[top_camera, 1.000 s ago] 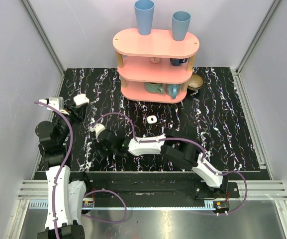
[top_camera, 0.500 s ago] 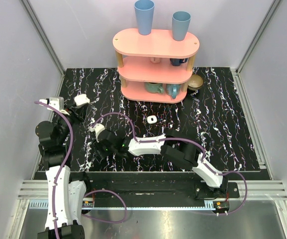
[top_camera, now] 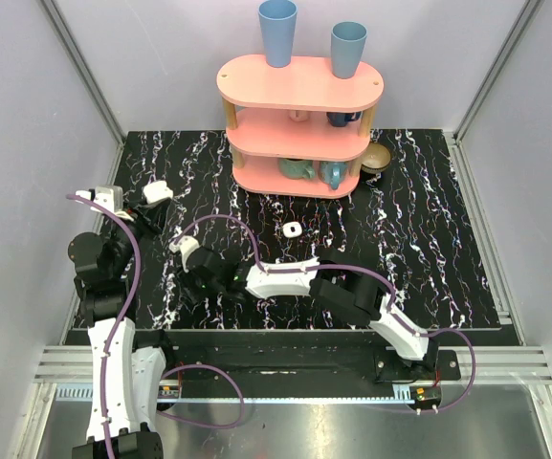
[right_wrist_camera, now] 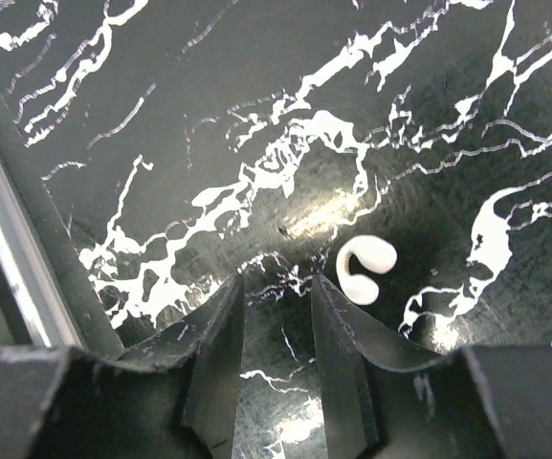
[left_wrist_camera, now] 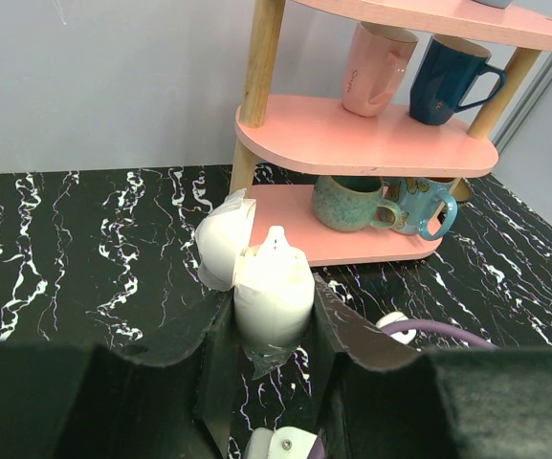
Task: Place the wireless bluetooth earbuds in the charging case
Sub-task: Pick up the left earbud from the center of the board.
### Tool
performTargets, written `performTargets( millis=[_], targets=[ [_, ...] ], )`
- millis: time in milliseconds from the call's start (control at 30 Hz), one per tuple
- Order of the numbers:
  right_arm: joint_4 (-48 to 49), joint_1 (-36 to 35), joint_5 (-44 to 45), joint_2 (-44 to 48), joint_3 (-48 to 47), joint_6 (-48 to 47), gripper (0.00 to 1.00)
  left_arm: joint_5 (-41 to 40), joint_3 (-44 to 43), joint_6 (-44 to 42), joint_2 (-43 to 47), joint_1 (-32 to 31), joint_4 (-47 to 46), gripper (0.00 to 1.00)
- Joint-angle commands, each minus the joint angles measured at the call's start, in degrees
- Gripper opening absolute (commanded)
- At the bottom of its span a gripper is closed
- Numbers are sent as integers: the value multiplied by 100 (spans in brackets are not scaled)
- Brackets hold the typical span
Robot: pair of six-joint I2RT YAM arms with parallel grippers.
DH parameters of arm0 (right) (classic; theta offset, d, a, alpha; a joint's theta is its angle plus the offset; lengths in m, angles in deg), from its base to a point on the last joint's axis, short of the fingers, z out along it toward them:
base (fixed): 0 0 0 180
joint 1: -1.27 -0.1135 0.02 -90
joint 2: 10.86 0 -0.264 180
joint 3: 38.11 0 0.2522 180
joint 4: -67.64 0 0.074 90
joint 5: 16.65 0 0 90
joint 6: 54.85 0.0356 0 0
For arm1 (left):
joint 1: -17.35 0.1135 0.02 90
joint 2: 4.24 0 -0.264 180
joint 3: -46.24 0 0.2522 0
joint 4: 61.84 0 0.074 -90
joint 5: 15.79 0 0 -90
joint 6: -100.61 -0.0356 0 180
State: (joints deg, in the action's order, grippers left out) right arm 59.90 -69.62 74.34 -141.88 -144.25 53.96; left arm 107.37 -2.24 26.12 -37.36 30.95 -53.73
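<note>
The charging case (left_wrist_camera: 274,292) is a small, glossy white clamshell with its lid swung open to one side. The left jaws clench its lower body, holding it over the left side of the table (top_camera: 429,220). Its long axis runs out along the jaws, open end toward the pink shelf (left_wrist_camera: 371,143). The right jaws stand parted and empty, with a white earbud (right_wrist_camera: 364,270) just beside them.
</note>
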Motion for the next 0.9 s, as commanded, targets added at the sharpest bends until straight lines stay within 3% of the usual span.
performTargets(
  millis=[0, 367, 867],
  targets=[
    [57, -47, 155, 288, -342, -202, 42, 120, -158, 66, -10, 37, -235, 0],
    [-277, 67, 419, -11, -650, -228, 42, 137, -193, 49, -10, 28, -200, 0],
    [-541, 181, 94, -318, -861, -18, 41, 120, -149, 58, -27, 28, -244, 0]
  ],
)
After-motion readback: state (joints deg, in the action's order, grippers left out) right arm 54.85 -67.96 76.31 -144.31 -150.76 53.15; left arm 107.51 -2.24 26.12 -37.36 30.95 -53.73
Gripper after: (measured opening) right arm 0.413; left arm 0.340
